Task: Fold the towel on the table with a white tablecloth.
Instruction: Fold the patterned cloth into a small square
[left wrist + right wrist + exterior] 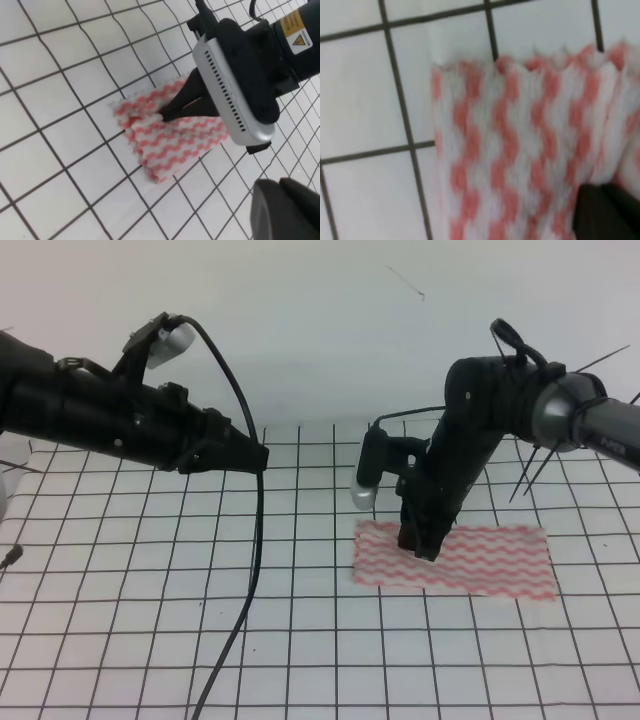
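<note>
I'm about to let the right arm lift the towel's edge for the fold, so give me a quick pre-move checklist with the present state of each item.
1. Right end effector down on the towel near its left end: ok.
2. Fingers closed on cloth: they pinch a bunched ridge in the left wrist view: ok.
3. Only the towel pinched, not the white tablecloth: cannot tell.
4. Rest of towel flat: ok.
5. Left end effector clear of the towel, hovering to the left: ok; open or shut: cannot tell.
</note>
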Robot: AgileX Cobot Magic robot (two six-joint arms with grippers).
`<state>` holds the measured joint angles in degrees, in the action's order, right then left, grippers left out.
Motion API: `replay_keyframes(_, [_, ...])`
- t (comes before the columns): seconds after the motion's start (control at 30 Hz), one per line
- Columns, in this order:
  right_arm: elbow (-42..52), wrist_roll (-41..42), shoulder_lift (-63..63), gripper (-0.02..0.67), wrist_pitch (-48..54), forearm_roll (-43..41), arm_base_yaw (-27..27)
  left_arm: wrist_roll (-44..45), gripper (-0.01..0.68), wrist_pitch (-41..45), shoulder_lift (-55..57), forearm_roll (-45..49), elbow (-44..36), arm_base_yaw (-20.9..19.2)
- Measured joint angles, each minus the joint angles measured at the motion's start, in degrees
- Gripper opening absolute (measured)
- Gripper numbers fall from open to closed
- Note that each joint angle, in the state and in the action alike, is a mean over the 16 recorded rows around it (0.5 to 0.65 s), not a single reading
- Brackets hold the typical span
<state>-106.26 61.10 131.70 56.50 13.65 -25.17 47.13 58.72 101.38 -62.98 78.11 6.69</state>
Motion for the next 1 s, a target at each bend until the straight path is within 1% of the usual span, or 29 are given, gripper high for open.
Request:
replay_keyframes(0.13, [0.0, -1.1, -1.8, -0.001, -1.0, -0.9, 0.0, 0.0, -0.001, 0.2, -0.1, 0.0, 0.0, 0.0])
replay_keyframes(0.23, [0.1, -4.2, -4.5, -0.001, -1.8, -1.5, 0.3, 0.1, -0.001, 0.4, -0.6, 0.1, 0.0, 0.0])
replay_keyframes(0.43, [0.2, -16.6, -12.4, -0.001, -2.9, -3.5, 2.3, 0.2, -0.001, 0.6, -3.1, 0.8, 0.0, 0.0])
replay_keyframes(0.63, [2.2, -30.0, -21.3, -0.001, -2.9, -5.1, 5.4, -0.1, -0.001, 0.6, -8.4, 2.7, 0.0, 0.0])
replay_keyframes(0.77, [6.5, -36.7, -27.5, -0.001, -3.2, -5.8, 8.0, -0.8, -0.001, 0.8, -12.7, 4.6, 0.0, 0.0])
replay_keyframes(0.87, [11.6, -38.7, -32.7, -0.001, -4.8, -5.7, 9.9, -1.4, -0.001, 1.2, -15.9, 5.9, 0.0, 0.0])
replay_keyframes(1.0, [20.7, -39.9, -40.0, -0.001, -9.1, -4.0, 11.9, -2.5, -0.001, 1.8, -19.7, 7.4, 0.0, 0.0])
